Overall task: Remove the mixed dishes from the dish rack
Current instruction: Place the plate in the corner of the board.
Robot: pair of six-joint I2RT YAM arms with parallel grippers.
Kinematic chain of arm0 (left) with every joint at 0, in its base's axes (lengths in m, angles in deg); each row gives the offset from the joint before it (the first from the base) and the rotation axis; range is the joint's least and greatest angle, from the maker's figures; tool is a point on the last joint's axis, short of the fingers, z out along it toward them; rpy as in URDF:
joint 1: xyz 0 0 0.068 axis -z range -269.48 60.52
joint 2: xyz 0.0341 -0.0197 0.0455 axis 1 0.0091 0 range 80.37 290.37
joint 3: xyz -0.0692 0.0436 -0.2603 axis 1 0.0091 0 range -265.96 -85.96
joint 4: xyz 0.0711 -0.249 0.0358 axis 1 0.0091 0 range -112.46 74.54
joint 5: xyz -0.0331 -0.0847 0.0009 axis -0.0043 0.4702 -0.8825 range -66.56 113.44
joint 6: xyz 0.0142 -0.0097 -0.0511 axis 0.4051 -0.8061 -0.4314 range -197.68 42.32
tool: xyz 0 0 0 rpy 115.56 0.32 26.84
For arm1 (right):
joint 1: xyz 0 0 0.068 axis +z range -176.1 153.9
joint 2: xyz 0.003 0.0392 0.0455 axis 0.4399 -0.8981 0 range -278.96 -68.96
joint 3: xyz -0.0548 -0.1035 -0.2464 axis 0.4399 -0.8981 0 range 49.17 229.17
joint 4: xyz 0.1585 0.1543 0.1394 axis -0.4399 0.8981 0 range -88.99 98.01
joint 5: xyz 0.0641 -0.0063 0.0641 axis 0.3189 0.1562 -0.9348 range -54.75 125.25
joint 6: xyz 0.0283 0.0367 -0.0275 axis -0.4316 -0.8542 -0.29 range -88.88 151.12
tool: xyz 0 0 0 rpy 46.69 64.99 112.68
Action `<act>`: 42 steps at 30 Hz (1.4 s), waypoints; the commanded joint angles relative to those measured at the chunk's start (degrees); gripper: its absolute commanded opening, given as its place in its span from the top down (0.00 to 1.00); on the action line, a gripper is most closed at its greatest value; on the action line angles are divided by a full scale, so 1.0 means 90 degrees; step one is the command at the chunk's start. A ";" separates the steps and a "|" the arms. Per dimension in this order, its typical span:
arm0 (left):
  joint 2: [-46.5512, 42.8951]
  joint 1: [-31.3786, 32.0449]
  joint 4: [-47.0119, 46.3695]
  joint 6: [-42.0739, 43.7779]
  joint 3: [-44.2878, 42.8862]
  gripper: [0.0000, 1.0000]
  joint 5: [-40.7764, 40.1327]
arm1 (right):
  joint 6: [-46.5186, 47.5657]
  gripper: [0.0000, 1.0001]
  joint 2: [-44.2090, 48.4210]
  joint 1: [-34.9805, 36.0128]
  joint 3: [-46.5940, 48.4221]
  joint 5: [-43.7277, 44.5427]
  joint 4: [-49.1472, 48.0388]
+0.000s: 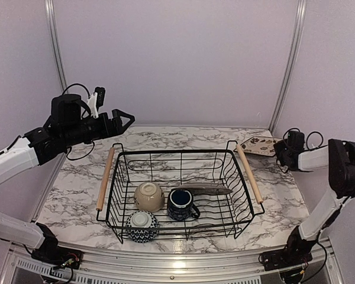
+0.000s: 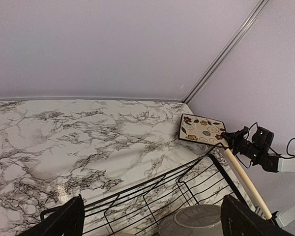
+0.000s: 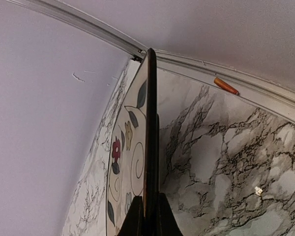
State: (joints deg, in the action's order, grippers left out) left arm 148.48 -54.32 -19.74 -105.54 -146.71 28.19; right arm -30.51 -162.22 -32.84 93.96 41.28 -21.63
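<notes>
The black wire dish rack [image 1: 177,152] stands mid-table with its wooden handles at the sides. In it are a beige bowl [image 1: 149,196], a dark blue mug [image 1: 180,204], a small blue-and-white bowl [image 1: 142,226] and a grey plate [image 1: 206,189], which also shows in the left wrist view [image 2: 201,221]. My right gripper [image 1: 278,149] is shut on the edge of the square cream floral plate [image 1: 258,145] low at the table's back right corner; the right wrist view shows the plate [image 3: 132,147] edge-on between the closed jaws of that gripper [image 3: 148,211]. My left gripper [image 1: 125,120] is open and empty, raised above the rack's back left corner.
A small orange object [image 3: 226,86] lies by a wall's rail. Walls close the table on the left, back and right. The rack's right wooden handle [image 2: 246,179] runs close to the right gripper [image 2: 236,140] and the floral plate [image 2: 202,129].
</notes>
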 commanded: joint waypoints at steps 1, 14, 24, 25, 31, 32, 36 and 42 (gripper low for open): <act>-0.0214 0.0019 0.0200 0.0133 -0.0236 0.01 -0.0163 | -0.0011 1.00 -0.0077 -0.0104 0.0443 -0.0124 -0.2206; -0.0206 0.0097 0.0150 0.0001 -0.0161 0.01 -0.0186 | -0.0153 0.95 -0.1255 -0.0266 0.0678 -0.0600 -0.2550; -0.0132 0.0155 0.0147 0.0009 -0.0179 0.01 -0.0171 | -0.0028 0.73 -0.1760 -0.0344 0.1137 -0.1205 -0.1235; -0.0128 0.0156 0.0134 0.0018 -0.0174 0.01 -0.0160 | 0.0009 0.72 -0.1732 -0.0345 0.1082 -0.1243 -0.1214; -0.0063 0.0161 0.0095 0.0046 -0.0137 0.01 -0.0101 | 0.0688 0.55 -0.1432 -0.0362 0.1012 -0.1094 -0.0332; -0.0061 0.0165 0.0093 0.0048 -0.0128 0.01 -0.0094 | 0.0836 0.52 -0.1378 -0.0372 0.1030 -0.1032 -0.0123; -0.0059 0.0166 0.0100 0.0084 -0.0098 0.01 -0.0117 | 0.1333 0.36 -0.1088 -0.0522 0.1014 -0.0959 0.0563; -0.0064 0.0166 0.0069 0.0166 0.0007 0.01 -0.0175 | 0.2353 0.10 -0.0092 -0.0667 0.0976 -0.0278 0.1750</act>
State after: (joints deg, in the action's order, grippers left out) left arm 147.59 -53.03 -19.23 -105.47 -147.58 27.23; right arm -18.29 -170.50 -38.00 101.83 33.54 -13.23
